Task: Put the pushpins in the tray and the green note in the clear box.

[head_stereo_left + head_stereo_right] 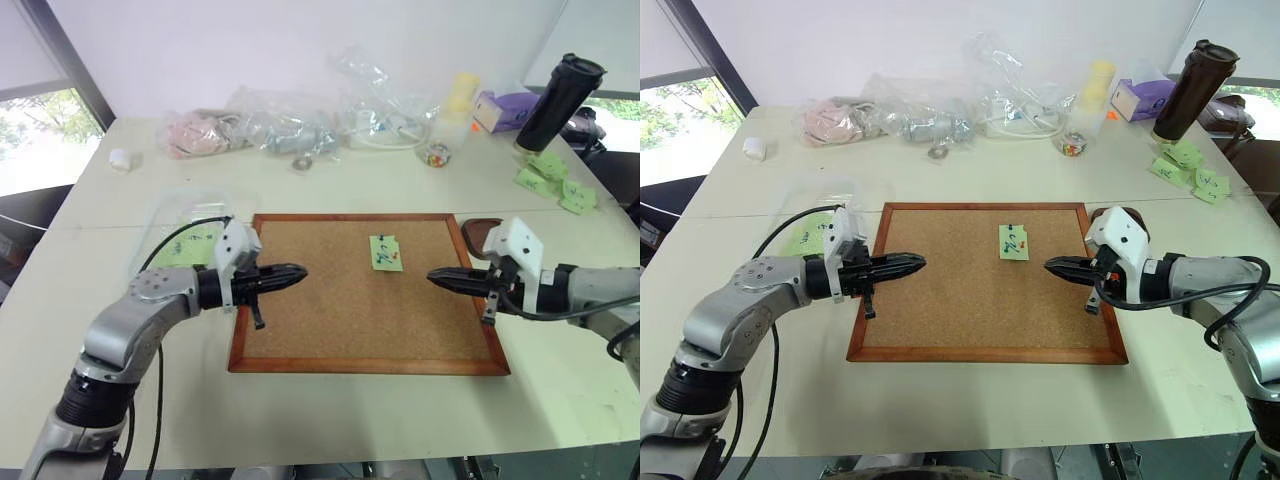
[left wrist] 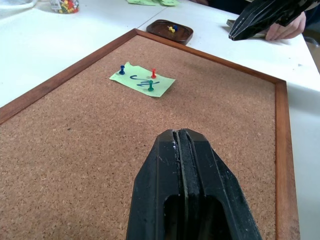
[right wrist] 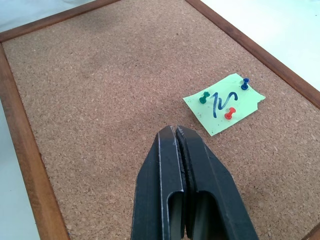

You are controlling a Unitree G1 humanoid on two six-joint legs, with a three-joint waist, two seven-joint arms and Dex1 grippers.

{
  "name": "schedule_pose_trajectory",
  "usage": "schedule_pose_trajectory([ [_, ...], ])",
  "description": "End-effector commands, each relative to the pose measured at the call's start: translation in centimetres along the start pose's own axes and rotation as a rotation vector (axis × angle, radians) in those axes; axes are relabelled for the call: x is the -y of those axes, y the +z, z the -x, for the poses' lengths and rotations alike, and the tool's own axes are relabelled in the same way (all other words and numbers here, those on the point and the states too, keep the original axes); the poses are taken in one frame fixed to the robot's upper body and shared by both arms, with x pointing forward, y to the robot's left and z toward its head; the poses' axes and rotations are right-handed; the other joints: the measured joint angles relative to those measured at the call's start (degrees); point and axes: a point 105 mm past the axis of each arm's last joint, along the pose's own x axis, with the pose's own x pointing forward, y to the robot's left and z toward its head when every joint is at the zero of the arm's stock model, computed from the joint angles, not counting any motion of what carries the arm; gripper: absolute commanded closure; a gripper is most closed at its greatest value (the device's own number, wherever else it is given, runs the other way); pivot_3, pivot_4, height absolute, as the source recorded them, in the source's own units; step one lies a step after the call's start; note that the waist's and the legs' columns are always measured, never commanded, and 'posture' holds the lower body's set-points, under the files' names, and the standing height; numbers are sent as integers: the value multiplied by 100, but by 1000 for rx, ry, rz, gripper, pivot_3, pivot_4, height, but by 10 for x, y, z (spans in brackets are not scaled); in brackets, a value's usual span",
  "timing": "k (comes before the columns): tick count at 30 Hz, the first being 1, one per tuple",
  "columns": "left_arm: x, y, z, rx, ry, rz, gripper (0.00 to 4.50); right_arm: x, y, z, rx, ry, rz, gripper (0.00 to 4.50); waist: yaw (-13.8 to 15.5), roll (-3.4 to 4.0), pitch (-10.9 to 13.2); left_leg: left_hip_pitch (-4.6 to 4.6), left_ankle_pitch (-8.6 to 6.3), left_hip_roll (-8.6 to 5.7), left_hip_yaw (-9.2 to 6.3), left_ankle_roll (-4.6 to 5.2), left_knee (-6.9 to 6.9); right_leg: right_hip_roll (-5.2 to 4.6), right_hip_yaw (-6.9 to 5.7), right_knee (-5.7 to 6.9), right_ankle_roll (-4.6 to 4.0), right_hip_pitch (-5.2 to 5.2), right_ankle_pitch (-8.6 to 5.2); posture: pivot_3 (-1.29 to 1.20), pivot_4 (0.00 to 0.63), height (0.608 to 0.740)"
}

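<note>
White table (image 1: 330,400) by a window, with a wood-framed corkboard (image 1: 330,330) lying flat on it. Bags (image 1: 290,125), a jar (image 1: 437,150) and a dark tumbler (image 1: 558,100) sat at the far edge; bag contents unreadable. Note (image 3: 223,103) was pinned to the board ahead of both jaws by blue, green and red pins (image 3: 230,114). Tray (image 2: 173,31) behind the right gripper (image 1: 436,276) held two pins. Clear box (image 1: 190,225), partly hidden by the left arm, held green paper. Left gripper (image 1: 298,272) and the right: jaws pressed together, empty.
</note>
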Motion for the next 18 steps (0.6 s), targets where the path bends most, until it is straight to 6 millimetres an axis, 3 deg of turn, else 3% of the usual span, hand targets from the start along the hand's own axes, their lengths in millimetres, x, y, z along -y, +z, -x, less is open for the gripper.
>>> schedule_pose_trajectory([
  [1, -1, 8, 2, 12, 2, -56, 4442, 0, 9, 1, 14, 3, 50, 4500, -3, 0, 0, 0, 0, 0, 0, 0, 0, 0, 0, 0, 0, 0, 0, 0, 150, 740],
  [18, 4, 6, -3, 7, -30, -29, 4442, -1, 7, 1, 11, 5, 47, 4500, -4, 0, 0, 0, 0, 0, 0, 0, 0, 0, 0, 0, 0, 0, 0, 0, 150, 740],
])
